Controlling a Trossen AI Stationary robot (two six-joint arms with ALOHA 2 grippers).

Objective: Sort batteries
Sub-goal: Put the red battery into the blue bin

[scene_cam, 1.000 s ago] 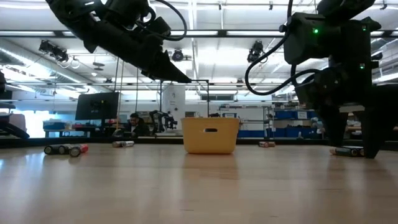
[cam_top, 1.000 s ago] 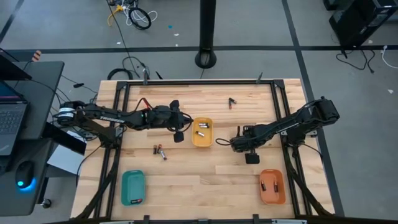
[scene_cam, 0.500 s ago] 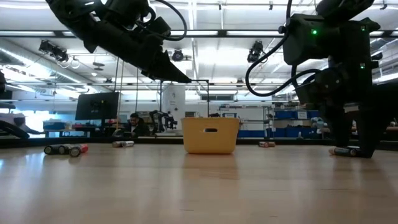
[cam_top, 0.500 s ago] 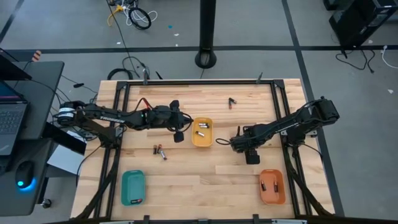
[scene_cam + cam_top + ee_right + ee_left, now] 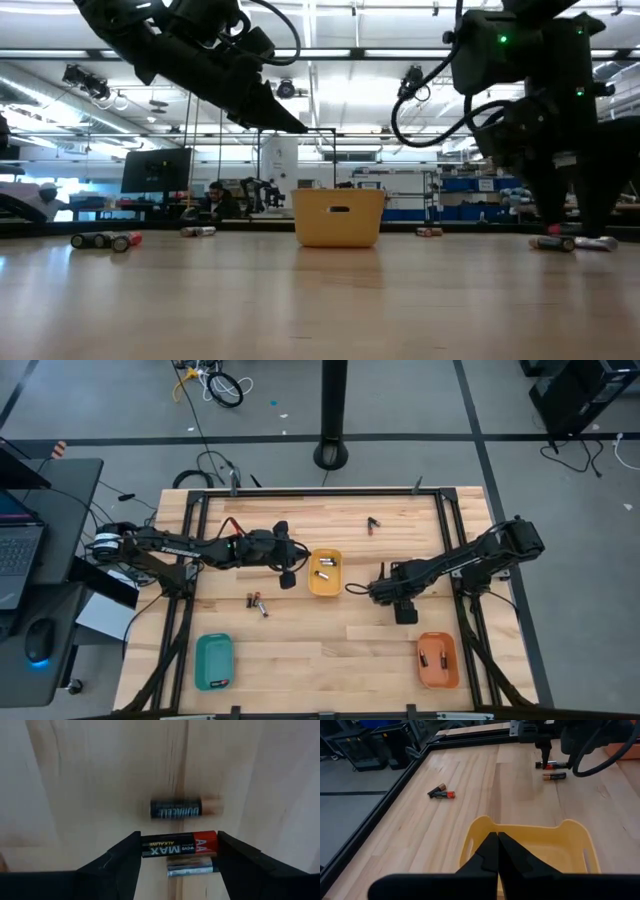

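My right gripper points down at the table to the right of the yellow tray. It is shut on a black-and-red battery. A black-and-copper battery and a silvery one lie on the wood on either side of it. My left gripper hangs shut and empty over the left rim of the yellow tray, which holds a few batteries. More batteries lie left of the tray and near the far edge. My right gripper holds the black-and-red battery by its two ends, one finger on the black end and one on the red end. The fingers come from above, pointing down, and the battery lies level between them. Whether it is clear of the table I cannot tell.
A teal tray stands at the near left. An orange tray with batteries stands at the near right. A black metal frame runs around the table. Bare wood lies between the two near trays.
My right gripper's fingers have drawn together onto the black-and-red battery. The left arm has kept still.
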